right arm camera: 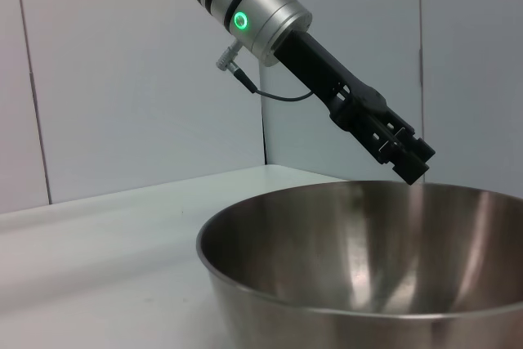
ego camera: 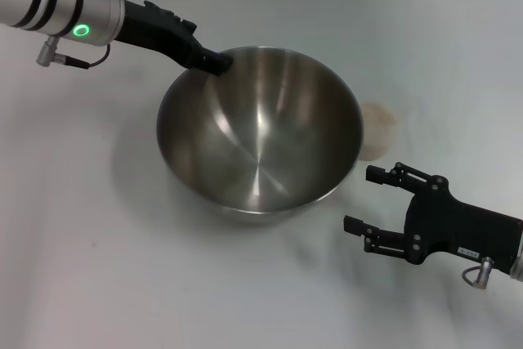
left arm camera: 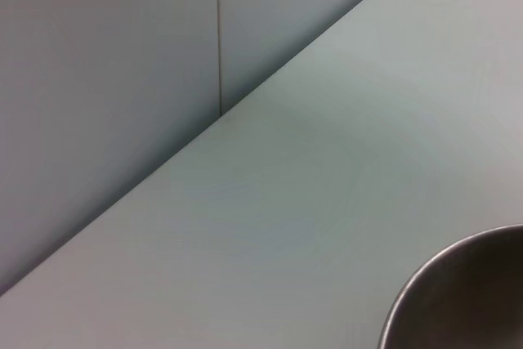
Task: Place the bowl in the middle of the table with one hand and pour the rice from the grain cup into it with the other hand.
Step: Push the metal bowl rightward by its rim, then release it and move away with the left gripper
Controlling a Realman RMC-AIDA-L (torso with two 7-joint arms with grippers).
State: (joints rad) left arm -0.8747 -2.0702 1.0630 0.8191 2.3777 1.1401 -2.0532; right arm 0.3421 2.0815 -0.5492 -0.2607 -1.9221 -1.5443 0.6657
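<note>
Large round stainless-steel bowl [ego camera: 260, 132], shiny and empty inside, standing upright near the middle of the plain white table [ego camera: 98, 267]. In the left wrist view only a curved slice of its rim [left arm camera: 458, 296] shows at the picture's edge; in the right wrist view its base is cut off.

Left claw [ego camera: 214, 61], black on a silver-grey wrist with a green light, sits at the bowl's far-left rim. In the right wrist view its tip [right arm camera: 413, 163] appears just above the rim; its fingers are apart; whether they touch the steel cannot be told.

Right claw [ego camera: 364, 199], black, hovers low over the table just off the bowl's near-right side, fingers spread apart and holding nothing.

Small translucent grain cup [ego camera: 377, 130], a faint pale shape beside the bowl's right flank, partly hidden by it; its contents are hard to make out.
</note>
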